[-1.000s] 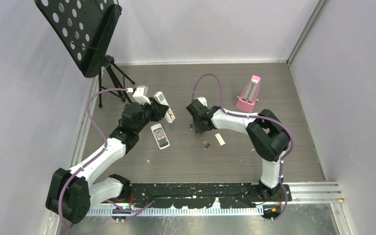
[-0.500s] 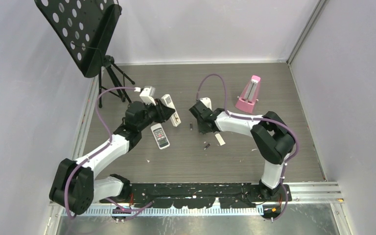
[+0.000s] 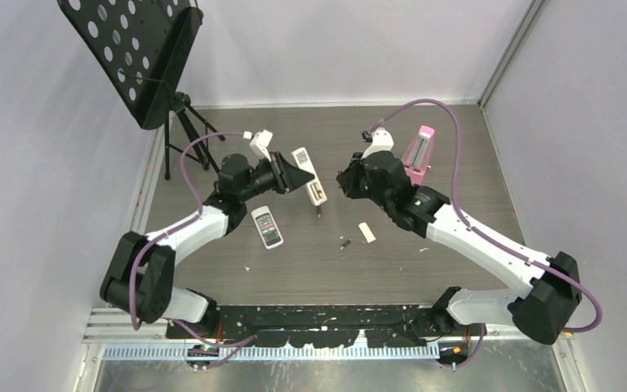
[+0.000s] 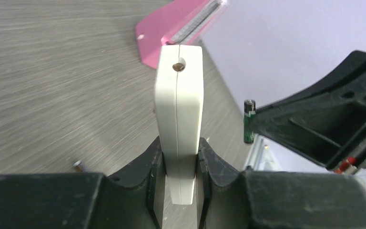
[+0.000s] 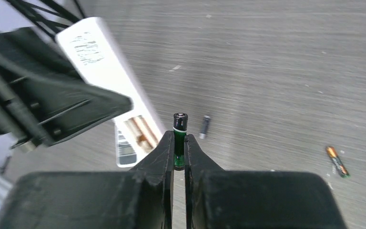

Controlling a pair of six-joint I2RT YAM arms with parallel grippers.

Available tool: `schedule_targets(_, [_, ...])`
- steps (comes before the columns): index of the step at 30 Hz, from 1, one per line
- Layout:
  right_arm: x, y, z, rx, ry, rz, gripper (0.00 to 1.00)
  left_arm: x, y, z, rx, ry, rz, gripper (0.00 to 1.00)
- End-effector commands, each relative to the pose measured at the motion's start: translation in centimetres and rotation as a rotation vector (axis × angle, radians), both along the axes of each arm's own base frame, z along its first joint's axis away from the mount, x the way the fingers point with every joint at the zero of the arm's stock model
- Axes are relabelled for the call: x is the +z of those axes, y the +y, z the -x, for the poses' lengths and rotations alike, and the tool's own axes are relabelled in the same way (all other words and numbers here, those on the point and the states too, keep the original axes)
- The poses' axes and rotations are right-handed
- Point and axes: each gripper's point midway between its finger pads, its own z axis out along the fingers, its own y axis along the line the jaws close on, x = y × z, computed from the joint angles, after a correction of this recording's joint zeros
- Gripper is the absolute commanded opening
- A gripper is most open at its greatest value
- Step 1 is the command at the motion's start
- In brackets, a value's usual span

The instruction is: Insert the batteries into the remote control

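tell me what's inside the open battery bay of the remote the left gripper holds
In the held white remote, the open bay shows coppery shapes, too blurred to tell contacts from a loaded cell. A finger of the left gripper covers the remote above it.

battery [image 5: 179, 135] level in right jaws | remote control [image 3: 267, 227] flat, buttons up

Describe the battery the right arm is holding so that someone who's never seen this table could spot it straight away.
Find the pink metronome at the back of the table; just left of it in the overhead view is the right gripper. Pinched between its fingers is the battery, green with a dark cap. It alone is off the table; the other batteries lie flat.
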Motion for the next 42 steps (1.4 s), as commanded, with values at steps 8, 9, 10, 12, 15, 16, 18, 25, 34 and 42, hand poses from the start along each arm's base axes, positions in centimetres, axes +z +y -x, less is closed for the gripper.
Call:
schedule_targets(8, [5.4,3.9,2.2,0.214,-0.089,-0.248,0.09,6.7,-3.8,0.6,-0.238,0.064,0.365,0.00])
schedule_targets(9, [5.3,3.9,2.2,0.217,-0.090,-0.246,0.09,6.8,-3.8,0.7,-0.240,0.072,0.375,0.00])
schedule_targets(10, [5.2,4.0,2.1,0.220,-0.092,-0.246,0.09,6.8,-3.8,0.7,-0.242,0.076,0.382,0.00])
schedule_targets(12, [4.9,4.0,1.9,0.218,-0.099,-0.237,0.10,6.9,-3.8,0.7,-0.242,0.088,0.390,0.00])
schedule_targets(15, [4.5,3.7,1.6,0.210,-0.132,-0.212,0.10,6.5,-3.8,0.7,-0.231,0.121,0.388,0.00])
schedule_targets(16, [4.3,3.6,1.5,0.212,-0.135,-0.201,0.10,6.5,-3.7,0.7,-0.230,0.126,0.389,0.00])
schedule_targets(18, [4.6,3.7,1.3,0.218,-0.172,-0.201,0.11,6.3,-3.7,0.7,-0.228,0.141,0.393,0.00])
schedule_targets(25, [4.1,3.8,1.2,0.240,-0.190,-0.174,0.12,6.1,-3.7,0.8,-0.232,0.166,0.402,0.00])
schedule_targets(34, [4.5,3.4,1.4,0.263,-0.233,-0.137,0.12,5.4,-3.8,0.7,-0.229,0.181,0.376,0.00])
schedule_targets(42, [4.1,3.4,1.7,0.280,-0.232,-0.127,0.13,5.2,-3.9,0.4,-0.226,0.191,0.371,0.00])
